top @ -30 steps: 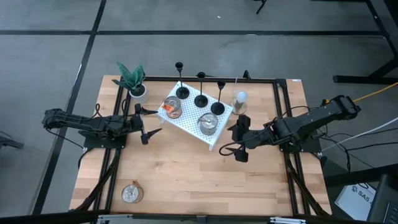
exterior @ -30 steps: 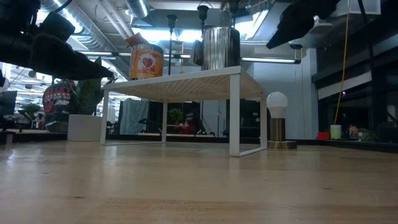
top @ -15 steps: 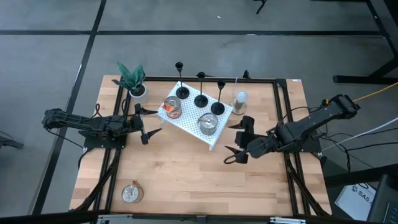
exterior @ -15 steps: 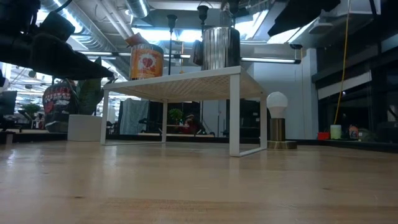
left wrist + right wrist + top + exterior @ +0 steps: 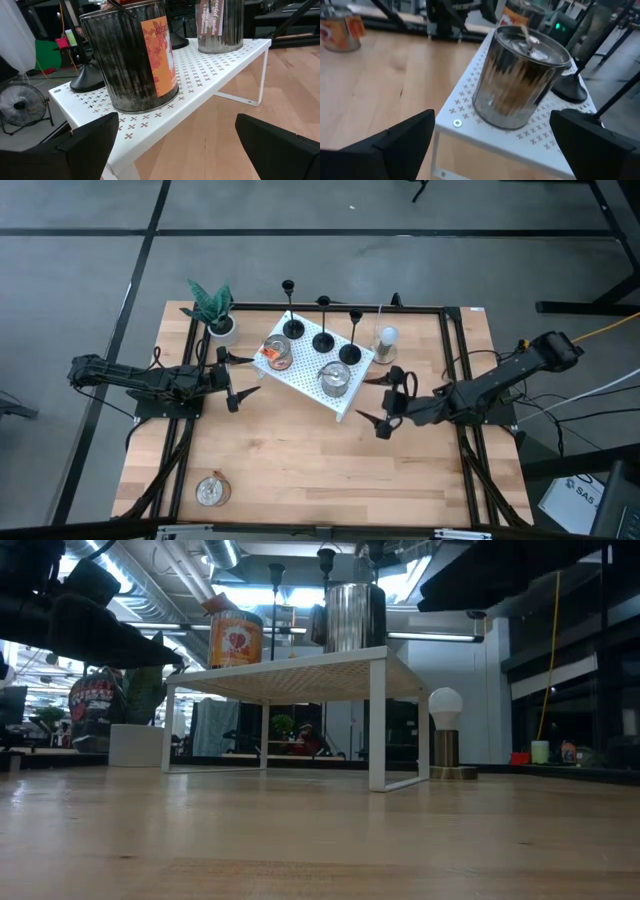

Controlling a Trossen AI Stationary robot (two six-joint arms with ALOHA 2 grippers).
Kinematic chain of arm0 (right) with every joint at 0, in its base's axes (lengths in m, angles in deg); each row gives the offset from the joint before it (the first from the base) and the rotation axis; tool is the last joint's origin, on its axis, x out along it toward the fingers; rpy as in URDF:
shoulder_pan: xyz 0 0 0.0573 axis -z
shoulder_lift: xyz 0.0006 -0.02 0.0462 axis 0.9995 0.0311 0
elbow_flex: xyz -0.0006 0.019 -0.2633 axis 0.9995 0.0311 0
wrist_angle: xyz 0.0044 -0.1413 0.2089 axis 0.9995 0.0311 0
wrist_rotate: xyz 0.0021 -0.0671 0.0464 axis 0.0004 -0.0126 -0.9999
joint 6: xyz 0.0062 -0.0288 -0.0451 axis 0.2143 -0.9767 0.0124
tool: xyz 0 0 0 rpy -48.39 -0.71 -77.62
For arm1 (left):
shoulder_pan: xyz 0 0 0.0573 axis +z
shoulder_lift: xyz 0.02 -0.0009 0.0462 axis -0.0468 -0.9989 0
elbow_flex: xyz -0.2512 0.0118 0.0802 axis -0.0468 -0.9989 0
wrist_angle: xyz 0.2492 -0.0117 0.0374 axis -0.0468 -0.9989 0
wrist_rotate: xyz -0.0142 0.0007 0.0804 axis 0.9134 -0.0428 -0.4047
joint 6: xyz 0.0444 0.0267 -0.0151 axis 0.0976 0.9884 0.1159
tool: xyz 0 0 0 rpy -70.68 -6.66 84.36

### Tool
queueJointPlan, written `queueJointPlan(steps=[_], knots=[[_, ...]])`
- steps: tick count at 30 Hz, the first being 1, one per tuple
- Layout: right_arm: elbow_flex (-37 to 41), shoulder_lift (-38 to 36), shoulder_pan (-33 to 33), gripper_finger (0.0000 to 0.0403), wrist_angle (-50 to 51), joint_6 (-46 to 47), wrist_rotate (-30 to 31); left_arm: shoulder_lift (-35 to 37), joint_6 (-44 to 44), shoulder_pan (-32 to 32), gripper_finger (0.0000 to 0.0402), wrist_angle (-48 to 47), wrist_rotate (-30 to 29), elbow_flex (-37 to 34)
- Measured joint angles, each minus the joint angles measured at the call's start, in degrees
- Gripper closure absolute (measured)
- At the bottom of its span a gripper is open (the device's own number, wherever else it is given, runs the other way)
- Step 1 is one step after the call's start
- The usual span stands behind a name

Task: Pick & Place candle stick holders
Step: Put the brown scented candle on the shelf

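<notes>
Black candle stick holders (image 5: pixel 322 340) stand in a row on the white rack (image 5: pixel 300 378), just beyond the shiny tin (image 5: pixel 335 379) ahead of the right gripper (image 5: pixel 378 402). Its jaws gape wide, empty. I'd clear that tin, then pinch one thin stem squarely.

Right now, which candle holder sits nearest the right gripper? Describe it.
Find the white rack mid-table. Three black candle holders line its back edge; take the holder at the row's right end, behind the plain steel can and nearest the bulb lamp.

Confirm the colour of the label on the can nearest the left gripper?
Orange, with white lettering, on the can. Left wrist view shows it best.
</notes>
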Motion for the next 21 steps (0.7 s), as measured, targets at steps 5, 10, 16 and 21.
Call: queueJointPlan(steps=[5,10,16,21], knots=[[3.79,-0.17,2.38,0.0004,-7.36,-1.02,-2.00,0.02,0.00,0.00,0.0002,0.00,-0.02,0.01],[5.92,-0.17,5.35,0.0005,-11.51,-1.12,-5.12,0.00,0.00,0.02,0.0002,0.00,-0.02,0.01],[6.30,-0.17,8.43,0.0005,-12.38,-2.53,-8.75,0.00,-0.01,0.02,0.0002,0.00,-0.02,0.00],[6.30,-0.14,11.34,0.0005,-13.52,-2.53,-12.02,0.00,0.00,0.02,0.0002,0.00,-0.02,0.02]])
